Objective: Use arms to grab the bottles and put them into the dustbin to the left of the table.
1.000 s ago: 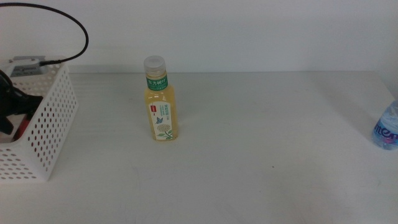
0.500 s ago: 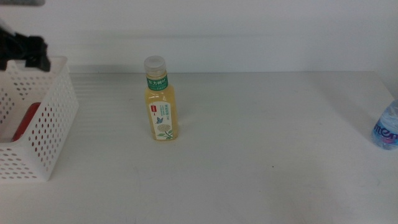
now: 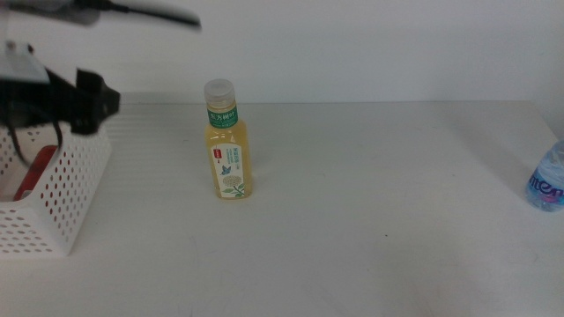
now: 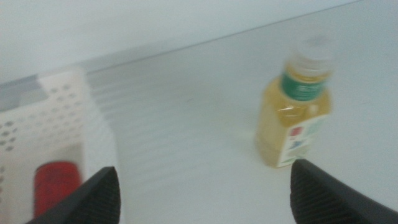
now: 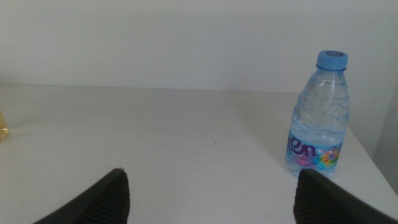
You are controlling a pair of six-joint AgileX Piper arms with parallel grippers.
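Left hand [image 3: 84,101], jaws spread and empty, hovers above the dustbin [image 3: 75,189] (red can [image 4: 55,183] inside), so I'd approach the upright tea bottle [image 3: 228,145] mid-tabletop squarely around its body.

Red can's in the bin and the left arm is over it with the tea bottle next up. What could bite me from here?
1. The left gripper, jaws open, hangs right over the dustbin rim; a low swing toward the tea bottle could clip or drag it.
2. The tea bottle is tall and upright, so a glancing jaw may topple it.
3. The water bottle stands near the table's right edge; the right gripper, open and facing it, could nudge it off.
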